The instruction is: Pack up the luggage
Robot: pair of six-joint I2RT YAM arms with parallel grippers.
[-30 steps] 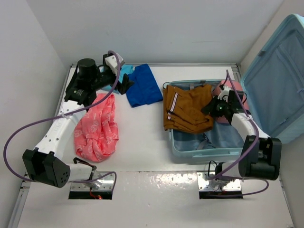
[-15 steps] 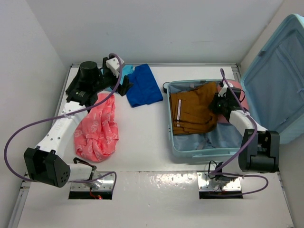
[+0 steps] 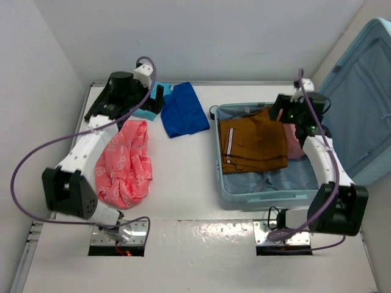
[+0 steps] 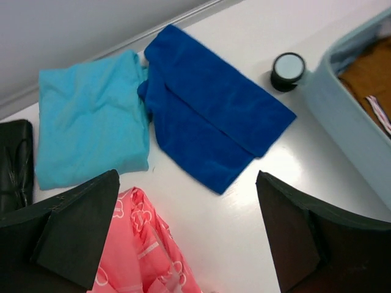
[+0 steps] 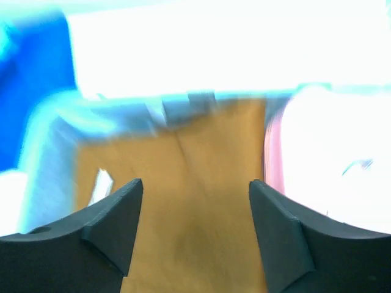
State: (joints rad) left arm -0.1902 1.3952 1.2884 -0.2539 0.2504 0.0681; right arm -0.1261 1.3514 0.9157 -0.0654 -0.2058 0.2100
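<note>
The right claw (image 5: 195, 186) is now hanging released above the far part of the luggage (image 3: 269, 196). A second ago it was clenched on the brown garment (image 3: 253, 146), which was then spilling over the left rim. That garment is now lying flat inside the shell, just beside a pink item (image 3: 295, 140) on its right, and nothing is sitting between the claw's fingers. The right wrist view is smearing with motion, so the arm seems to be pulling up and away towards the far edge. The luggage itself is sitting open on the right side of the counter (image 3: 183, 183), with its lid (image 3: 360, 104) leaning up at the far right. Over the same second the left claw (image 4: 186, 183) has been staying spread wide and grasping nothing. It is drifting at the far left over the dark blue cloth (image 4: 208, 122) and the turquoise cloth (image 4: 91, 122), with the pink patterned cloth (image 3: 125, 162) lying nearer. For the task this probably means one piece is packed, while three cloths are waiting outside on the counter. The dark blue one looks like the left arm's likely next pick.
</note>
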